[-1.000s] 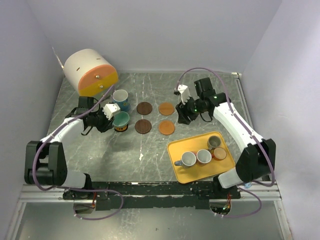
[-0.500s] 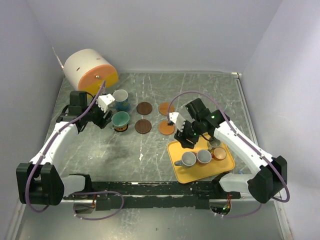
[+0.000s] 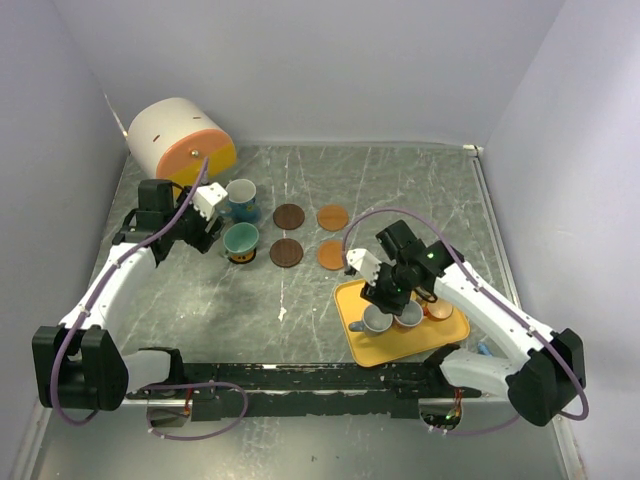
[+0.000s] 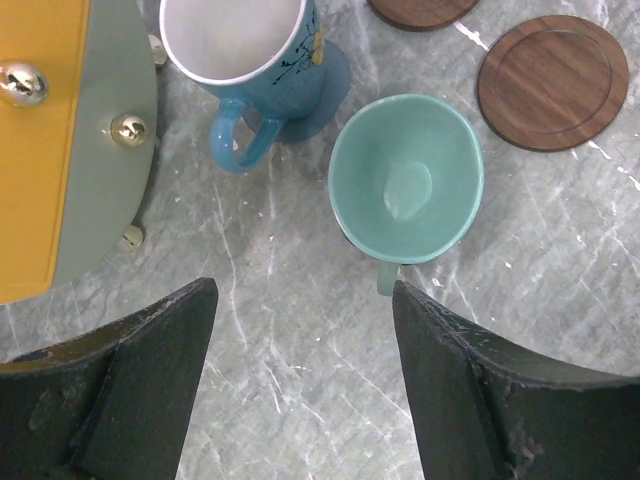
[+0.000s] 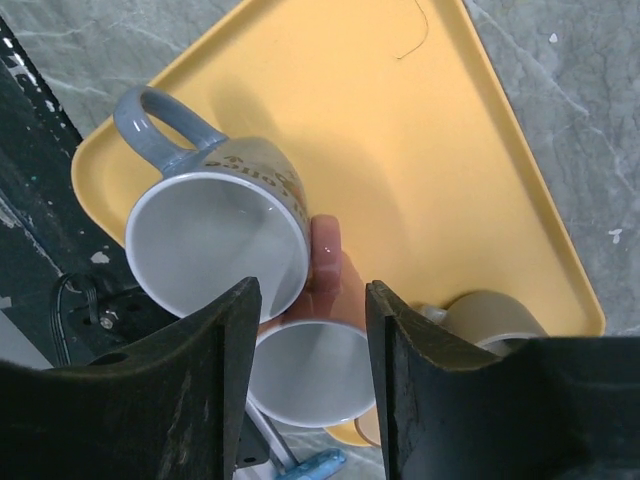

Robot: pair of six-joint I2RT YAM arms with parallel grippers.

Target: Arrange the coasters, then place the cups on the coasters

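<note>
My left gripper (image 4: 302, 290) is open over bare table just short of the teal cup (image 4: 405, 180), whose handle points at it. The teal cup (image 3: 241, 240) stands on a yellow-orange coaster. Behind it the blue cup (image 4: 250, 40) stands on a slate blue coaster (image 4: 335, 85). Two dark brown coasters (image 3: 289, 216) (image 3: 286, 252) and two orange coasters (image 3: 332, 216) (image 3: 332, 254) lie bare. My right gripper (image 5: 312, 295) is open above the yellow tray (image 5: 400, 150), its jaws either side of the reddish cup's handle (image 5: 325, 250), not touching. The grey cup (image 5: 215, 245) and olive-brown cup (image 5: 490, 320) flank it.
A big white-and-orange cylinder (image 3: 180, 143) lies at the back left, close behind my left arm. An orange cup (image 3: 438, 307) stands at the tray's right side. The tray sits near the front right edge, beside the right arm's base.
My left gripper has opened, let go of the teal cup and drawn back. My right arm has swung from the orange coasters down over the tray.
</note>
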